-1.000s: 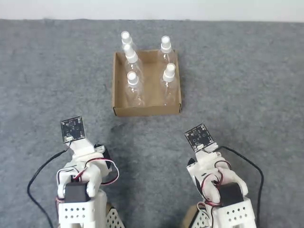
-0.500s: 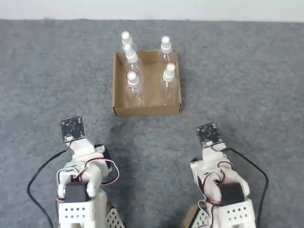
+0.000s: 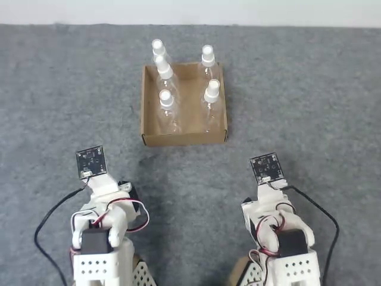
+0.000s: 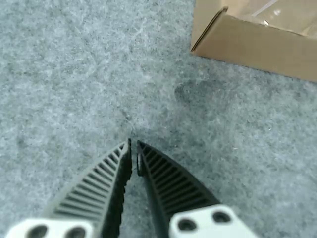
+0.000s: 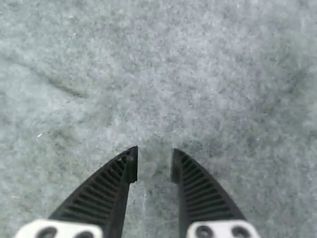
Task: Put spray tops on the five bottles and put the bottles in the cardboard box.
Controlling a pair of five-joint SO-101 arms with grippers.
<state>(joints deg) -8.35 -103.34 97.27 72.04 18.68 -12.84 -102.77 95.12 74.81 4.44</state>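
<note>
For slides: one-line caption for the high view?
Five spray-topped bottles stand in the cardboard box; the left arm and right arm sit short of it.

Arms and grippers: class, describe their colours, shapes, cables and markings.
The left arm and right arm are white plastic with black motor blocks, looping red wires, a trailing black cable and a dark square circuit board at each wrist. The left gripper and right gripper have black, ribbed jaws tapering to points, on white mounts with screw holes.
</note>
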